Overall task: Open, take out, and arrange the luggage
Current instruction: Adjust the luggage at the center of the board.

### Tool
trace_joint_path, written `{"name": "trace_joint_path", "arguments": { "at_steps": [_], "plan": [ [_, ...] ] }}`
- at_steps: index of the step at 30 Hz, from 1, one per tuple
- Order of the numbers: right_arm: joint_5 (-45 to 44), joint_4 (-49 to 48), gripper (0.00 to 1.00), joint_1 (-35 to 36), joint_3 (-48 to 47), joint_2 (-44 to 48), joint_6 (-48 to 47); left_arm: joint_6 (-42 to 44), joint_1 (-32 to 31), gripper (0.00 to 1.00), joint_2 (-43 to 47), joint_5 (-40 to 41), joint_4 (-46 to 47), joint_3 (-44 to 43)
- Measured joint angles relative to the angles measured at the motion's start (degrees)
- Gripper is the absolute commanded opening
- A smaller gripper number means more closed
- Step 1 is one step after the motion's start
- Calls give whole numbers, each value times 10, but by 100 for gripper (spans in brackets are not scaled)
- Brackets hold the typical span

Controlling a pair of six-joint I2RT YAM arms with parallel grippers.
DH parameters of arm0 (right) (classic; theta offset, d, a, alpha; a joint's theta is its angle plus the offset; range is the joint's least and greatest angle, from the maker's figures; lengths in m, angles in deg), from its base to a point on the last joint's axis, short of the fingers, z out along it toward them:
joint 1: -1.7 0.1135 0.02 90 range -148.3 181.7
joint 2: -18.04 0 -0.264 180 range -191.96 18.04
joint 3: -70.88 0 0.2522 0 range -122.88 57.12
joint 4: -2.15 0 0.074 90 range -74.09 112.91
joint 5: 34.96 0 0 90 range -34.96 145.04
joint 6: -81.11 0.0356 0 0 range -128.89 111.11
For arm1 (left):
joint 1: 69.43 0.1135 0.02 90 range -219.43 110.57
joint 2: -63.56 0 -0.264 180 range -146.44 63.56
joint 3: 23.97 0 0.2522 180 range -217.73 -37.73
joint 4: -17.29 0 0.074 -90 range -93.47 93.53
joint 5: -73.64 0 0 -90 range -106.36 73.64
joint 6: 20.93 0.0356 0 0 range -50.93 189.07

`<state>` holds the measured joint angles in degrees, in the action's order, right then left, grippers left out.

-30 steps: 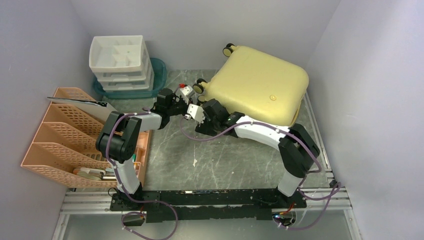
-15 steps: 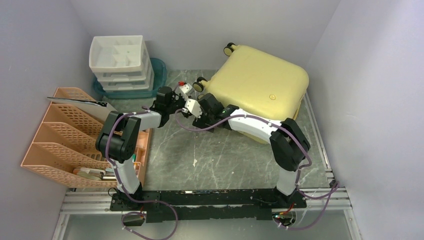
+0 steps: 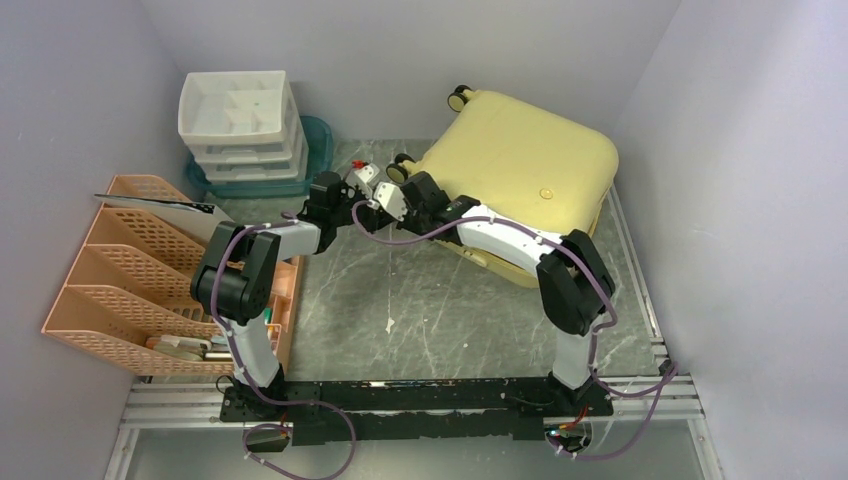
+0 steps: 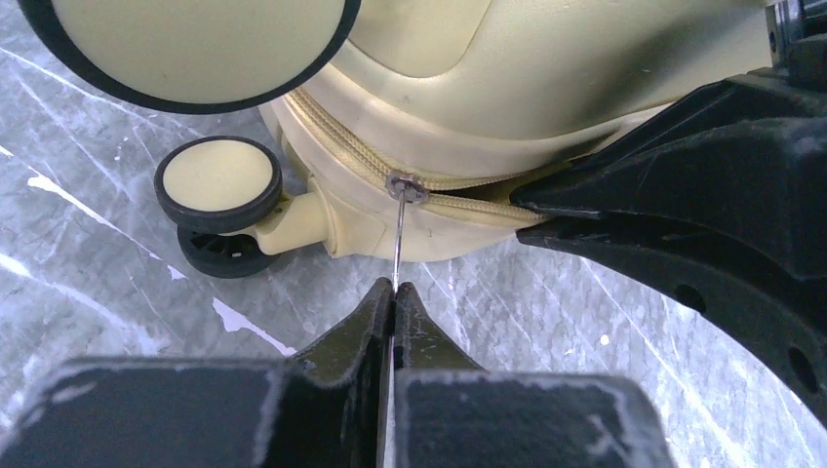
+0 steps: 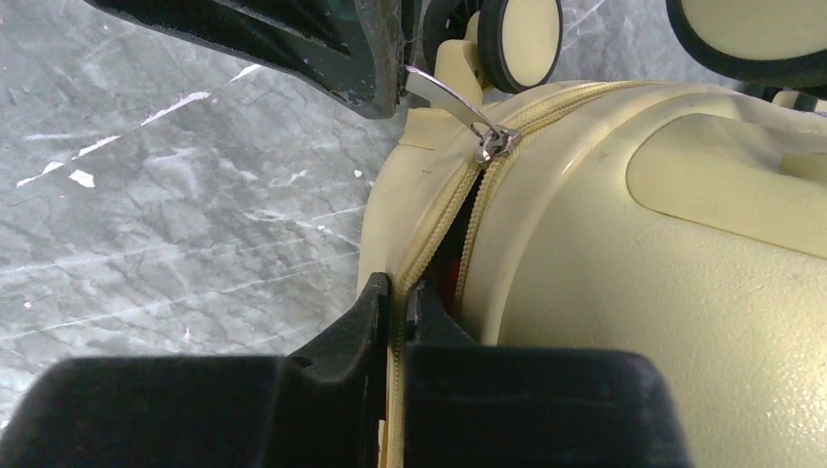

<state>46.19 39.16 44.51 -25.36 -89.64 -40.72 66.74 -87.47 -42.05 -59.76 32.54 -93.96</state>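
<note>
Pale yellow suitcase (image 3: 520, 165) lies flat at the far right of the marble table (image 3: 440, 300), wheels on its left end, zip only partly undone imo (gap shows behind the slider (image 4: 407, 187), teeth shut ahead of it). Right gripper (image 5: 400, 304) is pinched shut on the zipper tape (image 5: 434, 229) below that gap, and left gripper (image 4: 394, 292) is clamped on the thin metal pull tab (image 4: 398, 239). Drag the tab along the track round the corner by the wheel (image 4: 217, 183), not outward, w/ the right bracing the tape taut.

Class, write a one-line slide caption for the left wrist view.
Left end effector pinches the zipper pull of the pale yellow luggage near a wheel.
</note>
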Motion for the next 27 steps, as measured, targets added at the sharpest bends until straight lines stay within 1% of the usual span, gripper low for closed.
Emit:
{"name": "trace_joint_path", "arguments": {
  "at_steps": [5,11,19,27],
  "plan": [
    [14,-8,0,-4,13,13,5,2,-1,5,0,-3,1,0],
    [66,-40,0,-23,107,87,-13,-5,-14,5,2,-11,4,10],
    [176,-37,0,-78,209,186,-61,-54,-37,5,3,-33,16,17],
    [240,-32,0,-104,277,252,-120,-110,-38,5,-12,-19,14,16]
  ]
}}
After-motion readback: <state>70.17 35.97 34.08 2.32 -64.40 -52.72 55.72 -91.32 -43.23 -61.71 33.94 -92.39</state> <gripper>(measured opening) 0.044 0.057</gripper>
